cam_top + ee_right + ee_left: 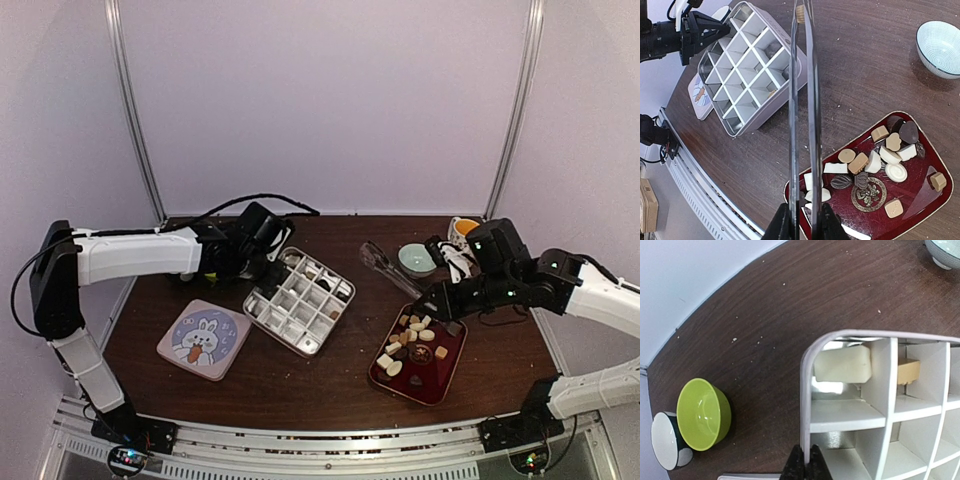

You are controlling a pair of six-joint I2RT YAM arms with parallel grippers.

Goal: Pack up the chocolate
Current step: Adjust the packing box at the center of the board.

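1. Closing fully at the box (805, 390) rim, the left jaws show only their tips at the frame edge; whether they pinch the rim is unclear.
2. Right jaws clamp the tongs (812, 125), and a tan piece (800, 13) sits at the far tip, near the box.
3. Chocolate (858, 163) lies on a red tray (915, 195) just right of the right jaws, with the near corner cut off.
4. Bare worktop (790, 315) opens to the left of the left jaws.

On the dark wooden counter (300, 385) a square lid (204, 339) with a cartoon rabbit lies flat. A pale blue bowl (416, 259) stands further back. A green bowl (702, 414) sits just beside a black-and-white cup (667, 440).
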